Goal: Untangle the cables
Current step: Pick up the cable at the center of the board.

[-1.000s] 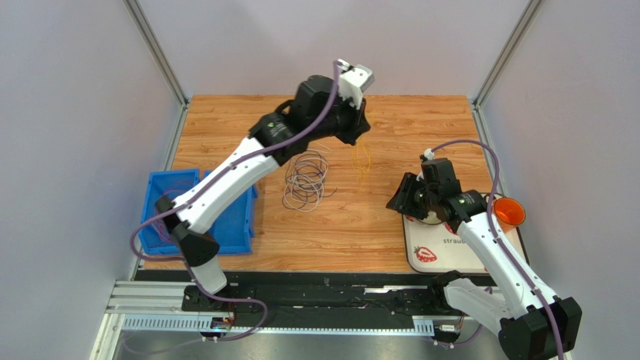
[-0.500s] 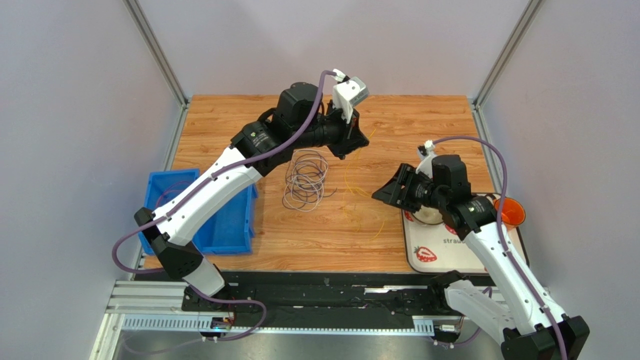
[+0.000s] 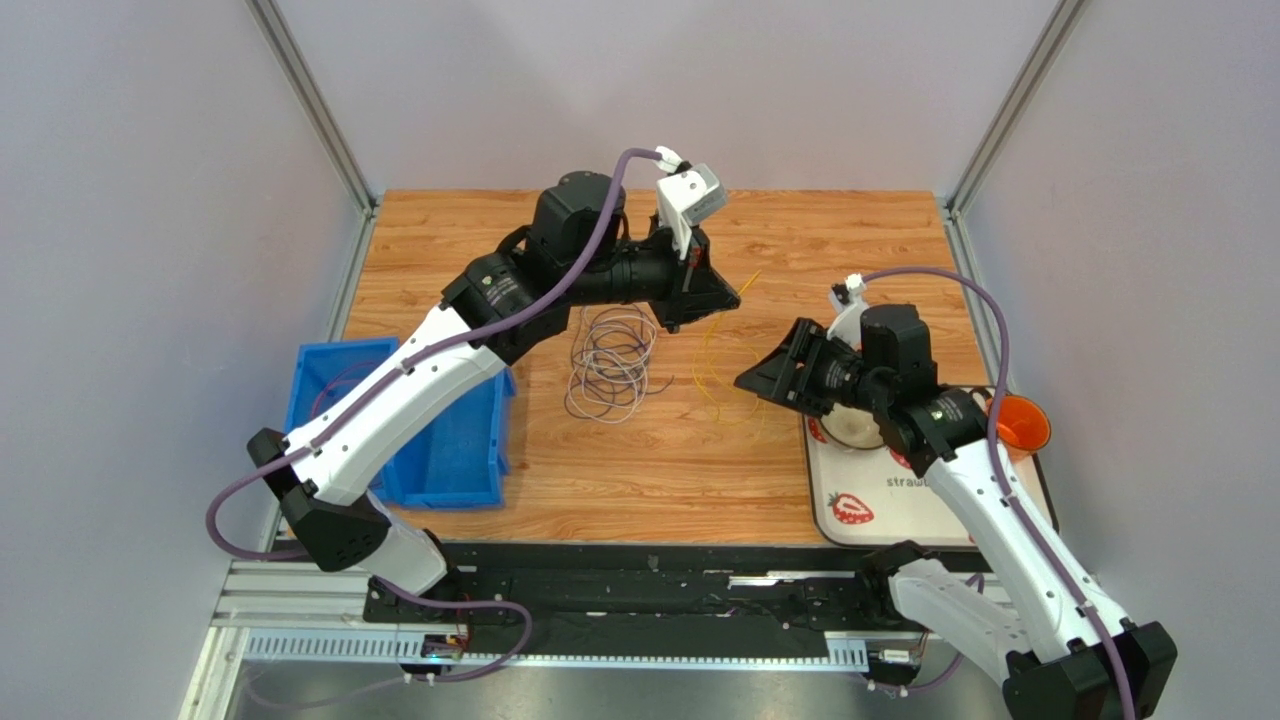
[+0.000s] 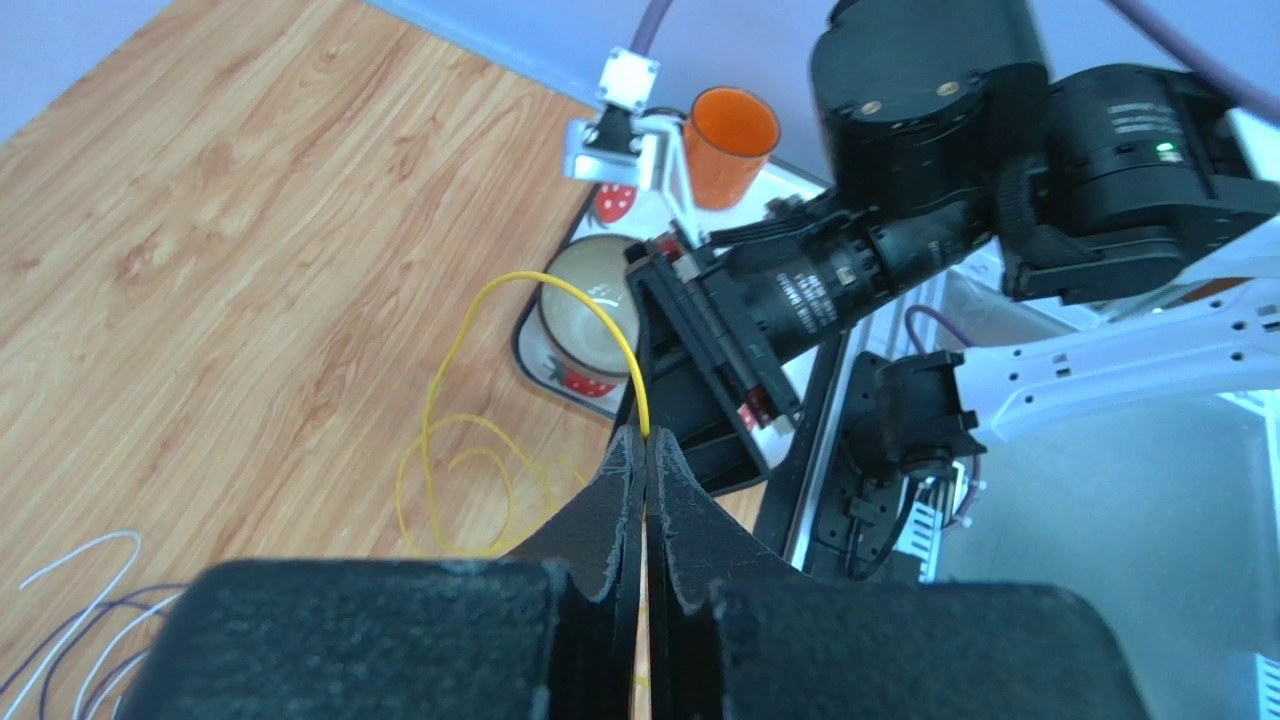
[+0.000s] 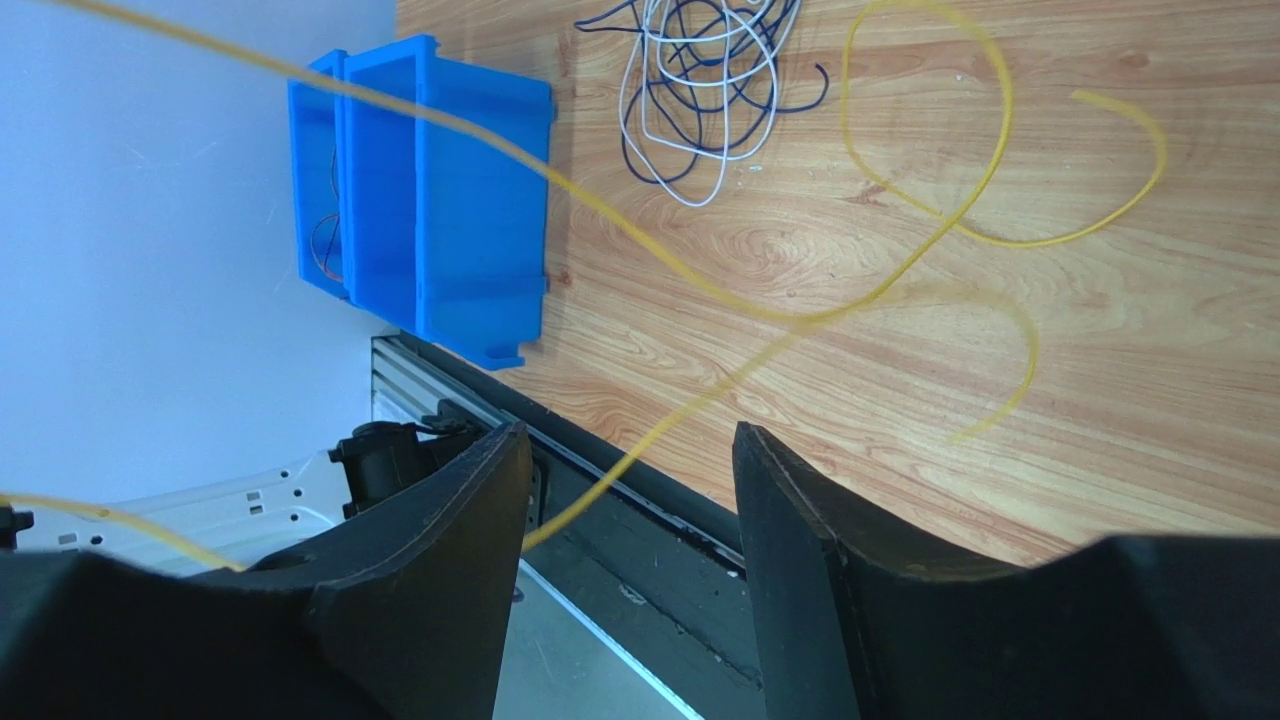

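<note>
Your left gripper pinches a thin, glossy yellow wire between matte black fingers; your right gripper stands open above the wire's loose curls on the wood-grain tabletop.

counter: wood grain, smooth, faint sheen | left jaws and right jaws: matt black plastic, finely grainy | yellow cable in left jaws: smooth, glossy sheath | blue bin ahead of right jaws: glossy plastic | orange cup behind right jaws: shiny plastic

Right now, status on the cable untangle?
Left gripper shut on yellow cable. Right gripper open, strand seen between jaws. Grey-white bundle lies apart.
</note>
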